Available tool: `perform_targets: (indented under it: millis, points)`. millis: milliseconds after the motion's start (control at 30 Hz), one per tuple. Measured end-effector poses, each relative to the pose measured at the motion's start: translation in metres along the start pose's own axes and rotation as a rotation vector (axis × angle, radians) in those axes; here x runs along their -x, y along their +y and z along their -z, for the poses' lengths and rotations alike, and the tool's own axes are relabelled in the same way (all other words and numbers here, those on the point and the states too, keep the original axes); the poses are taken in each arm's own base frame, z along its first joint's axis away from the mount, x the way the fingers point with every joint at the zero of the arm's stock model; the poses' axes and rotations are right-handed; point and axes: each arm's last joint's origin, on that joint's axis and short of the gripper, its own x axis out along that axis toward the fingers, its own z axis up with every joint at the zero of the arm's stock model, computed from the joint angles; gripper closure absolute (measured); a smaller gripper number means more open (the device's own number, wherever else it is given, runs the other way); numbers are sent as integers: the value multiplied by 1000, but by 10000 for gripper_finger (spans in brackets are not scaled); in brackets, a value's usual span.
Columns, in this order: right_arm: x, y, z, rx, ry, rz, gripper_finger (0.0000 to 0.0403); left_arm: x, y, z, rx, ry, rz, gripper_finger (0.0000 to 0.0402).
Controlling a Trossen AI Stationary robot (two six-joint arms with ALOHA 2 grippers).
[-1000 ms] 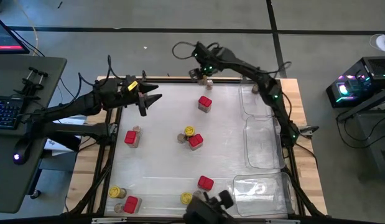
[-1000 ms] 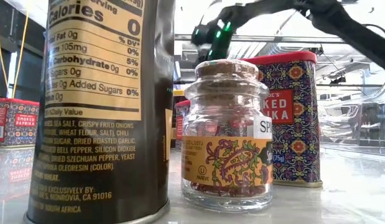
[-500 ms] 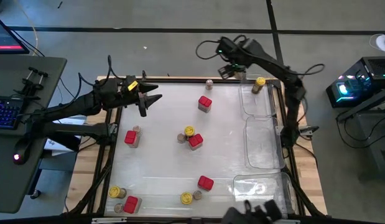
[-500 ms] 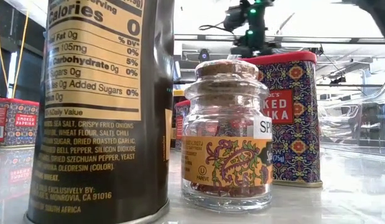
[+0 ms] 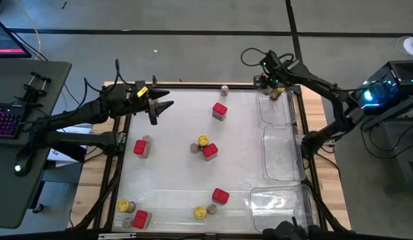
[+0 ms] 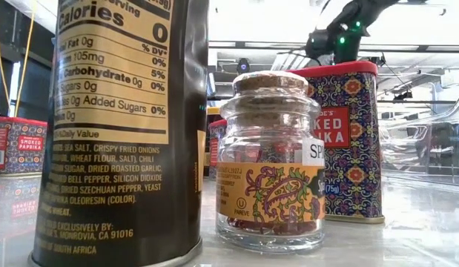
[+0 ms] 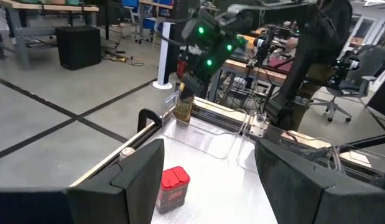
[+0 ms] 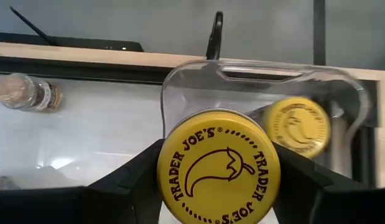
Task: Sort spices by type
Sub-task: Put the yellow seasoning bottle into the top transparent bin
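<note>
My right gripper (image 5: 267, 81) is shut on a yellow-lidded spice jar (image 8: 218, 168) over the far clear tray (image 5: 276, 110), where another yellow-lidded jar (image 8: 298, 127) stands. My left gripper (image 5: 163, 107) hovers open over the table's far left, touching nothing. Across the table stand red tins (image 5: 219, 110), yellow-lidded jars (image 5: 203, 141) and small cork-topped jars (image 5: 224, 88), singly and in mixed clusters. In the low view a dark jar (image 6: 118, 126), a small glass jar (image 6: 272, 159) and a red tin (image 6: 348, 141) stand up close. My right gripper pinches the jar between its two fingers (image 8: 133, 180), one on each side just under the lid's rim (image 8: 167, 171). The fingers come from above, slanting down. The jar (image 7: 183, 109) hangs upright below them, over the tray's far end.
Two more clear trays (image 5: 283, 153) (image 5: 276, 203) line the table's right side. Spice clusters sit at mid left (image 5: 141, 147), the centre (image 5: 209, 151), the near middle (image 5: 220, 195) and the near left (image 5: 140, 218). A desk with a keyboard (image 5: 9, 120) stands off the table's left.
My right gripper has swept along the far edge toward the table's right edge, from beside the small jar at the far middle to over the far tray, rolling its wrist as it went. The spices on the table have stayed put.
</note>
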Motion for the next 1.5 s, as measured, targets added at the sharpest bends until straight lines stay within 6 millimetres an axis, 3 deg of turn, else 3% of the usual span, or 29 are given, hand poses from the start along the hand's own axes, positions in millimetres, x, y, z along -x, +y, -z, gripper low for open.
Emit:
perform_targets:
  millis: [167, 800, 1033, 1500]
  points:
    - [-15, 1, 4, -37, -48, -1, 182, 0, 1, 0, 0, -2, -12, 163]
    - [-18, -14, 4, -7, -37, 128, 182, 0, 1, 0, 10, -3, -14, 163]
    - [-19, -10, 1, -61, -35, 43, 182, 0, 1, 0, 10, -3, -14, 163]
    - [-52, -16, -6, -187, 67, 45, 181, 0, 1, 0, 26, -2, -13, 163]
